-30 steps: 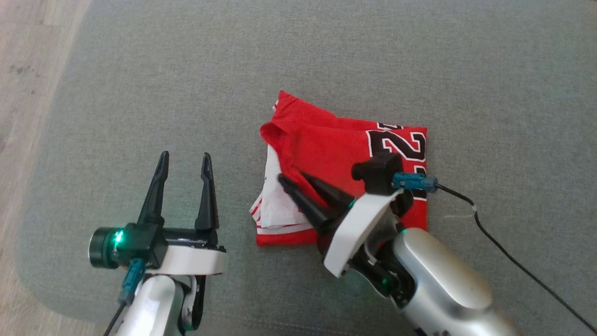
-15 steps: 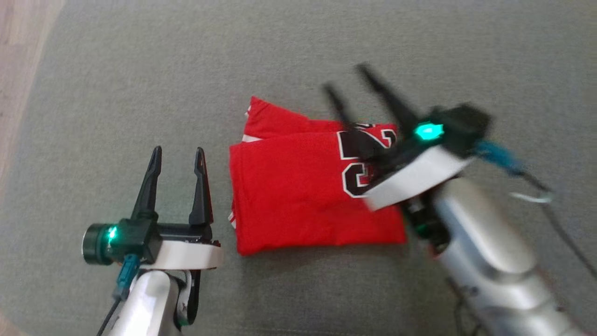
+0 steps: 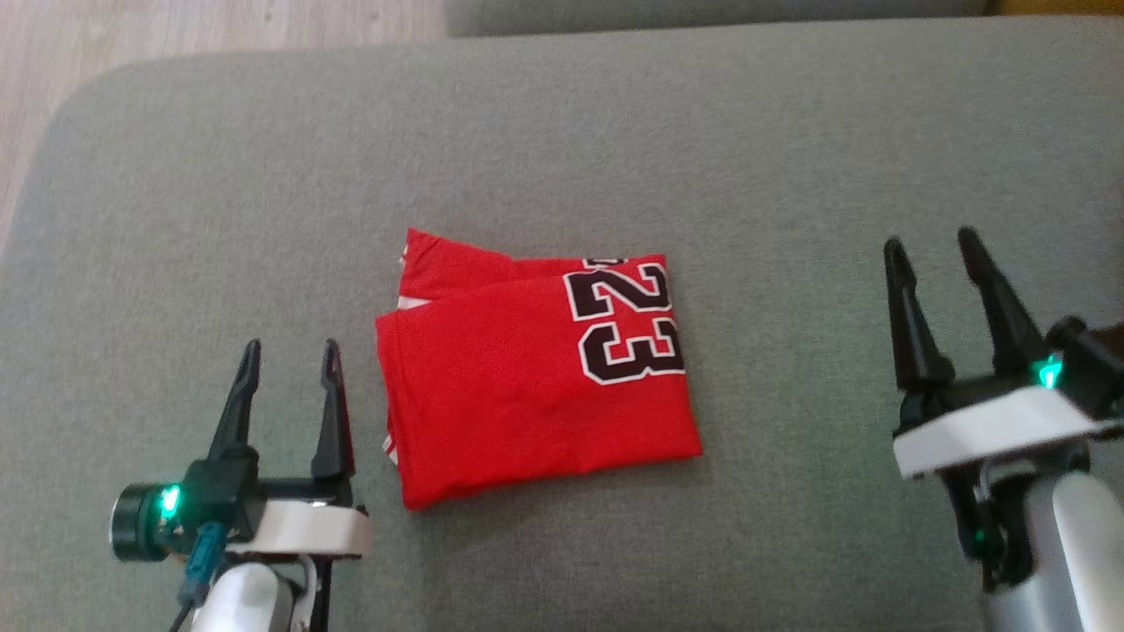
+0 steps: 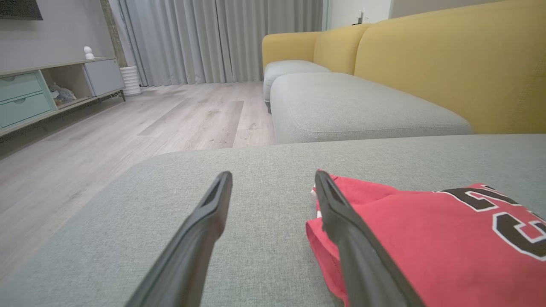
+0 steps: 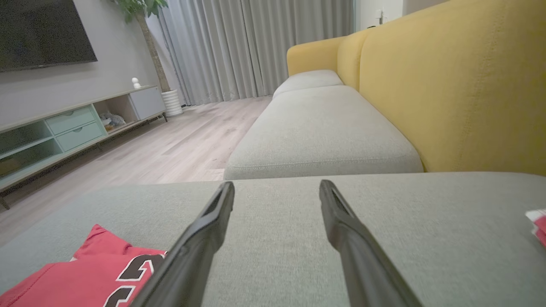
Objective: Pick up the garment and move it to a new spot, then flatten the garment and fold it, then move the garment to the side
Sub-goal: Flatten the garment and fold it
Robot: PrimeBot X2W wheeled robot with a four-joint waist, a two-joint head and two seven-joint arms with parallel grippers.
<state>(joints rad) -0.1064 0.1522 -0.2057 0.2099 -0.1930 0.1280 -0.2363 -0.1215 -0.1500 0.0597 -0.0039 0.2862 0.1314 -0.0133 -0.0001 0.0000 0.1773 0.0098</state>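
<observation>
Since a second ago my right hand [image 3: 929, 241] has come off the red garment [image 3: 518, 386]. Then it was pressed low on the folded cloth; now it stands well apart from the garment's right edge, its two dark fingers spread and holding nothing. The white inner side that showed at the garment's left end a second ago is now covered.

The garment lies flat on the grey cushion [image 3: 615, 132], folded into a rough rectangle. Plain red faces up, with a black, white-edged 23 toward its far right corner.

My left hand [image 3: 291, 346] sits just beside the garment's near left corner, fingers open and empty. From above, a narrow strip of cushion separates it from the cloth. Seen along that hand's own fingers, the right finger crosses in front of the garment's left edge, and I cannot tell whether it touches. Seen along my right hand's fingers, the garment lies low and off to the left, beyond the left finger.
</observation>
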